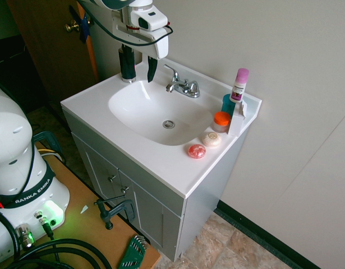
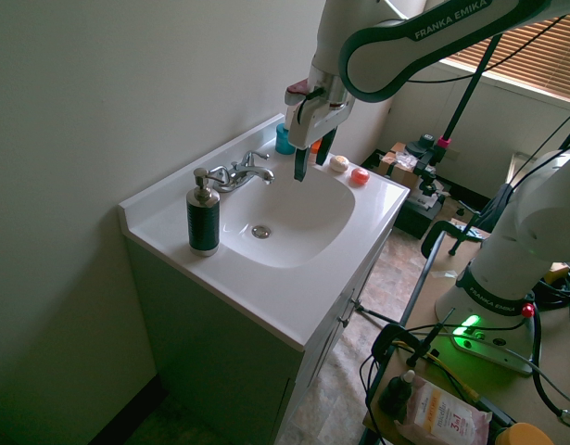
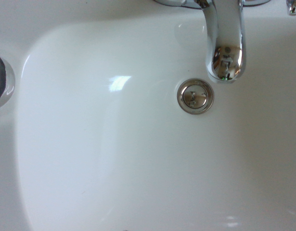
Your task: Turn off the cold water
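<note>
Your gripper's [image 2: 309, 165] fingers [image 2: 298, 164] hang spread apart and empty above the sink [image 2: 303, 269], holding nothing. The faucet [image 1: 182, 86] sits at the back of the basin, its handles to either side of the spout; which one is cold you cannot tell from here. No running water is visible. Come down carelessly and you could knock the soap dispenser [image 2: 203, 214] standing near the faucet, or twist the wrong handle and open the hot side.

"FRANKA EMIKA" runs in white letters along the arm's upper link [image 2: 451, 20], and the arm's base [image 1: 26, 193] shows "RANKA EMIKA". The wipes pack [image 2: 445, 417] bears print too small to read.
</note>
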{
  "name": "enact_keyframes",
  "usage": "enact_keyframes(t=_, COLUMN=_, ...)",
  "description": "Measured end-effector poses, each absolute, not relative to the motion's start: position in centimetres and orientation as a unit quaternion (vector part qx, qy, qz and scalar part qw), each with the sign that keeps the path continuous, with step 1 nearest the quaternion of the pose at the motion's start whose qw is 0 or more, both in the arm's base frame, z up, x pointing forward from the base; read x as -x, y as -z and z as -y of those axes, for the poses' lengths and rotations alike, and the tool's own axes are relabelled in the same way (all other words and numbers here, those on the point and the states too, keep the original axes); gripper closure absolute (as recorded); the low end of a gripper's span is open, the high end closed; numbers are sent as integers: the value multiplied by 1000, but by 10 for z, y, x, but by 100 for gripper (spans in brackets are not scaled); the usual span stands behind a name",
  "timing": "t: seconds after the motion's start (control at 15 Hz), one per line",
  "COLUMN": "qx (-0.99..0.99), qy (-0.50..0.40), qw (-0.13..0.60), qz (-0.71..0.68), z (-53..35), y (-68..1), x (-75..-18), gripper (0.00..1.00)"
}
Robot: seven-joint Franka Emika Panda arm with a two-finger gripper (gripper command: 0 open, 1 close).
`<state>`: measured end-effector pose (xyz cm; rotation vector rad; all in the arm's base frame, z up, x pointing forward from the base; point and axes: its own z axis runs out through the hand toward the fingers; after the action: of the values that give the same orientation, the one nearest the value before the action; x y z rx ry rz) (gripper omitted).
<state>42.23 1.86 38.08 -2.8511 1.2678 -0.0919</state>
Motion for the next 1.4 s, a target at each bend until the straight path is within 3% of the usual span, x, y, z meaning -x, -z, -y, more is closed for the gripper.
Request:
enact_keyframes(t=0.33, qx=904, qy=48, qw=7, qz=-425, z=-7, y=-382, x=-431, gripper=0)
enact_keyframes(t=1.0, qx=857, qy=132, qw=-45, qz=-496, z=33, y=-321, x=-559, gripper=0)
enact_keyframes(t=1.4, qx=848, qy=126, qw=-66, qz=-510, z=59, y=-289, x=-571, gripper=0)
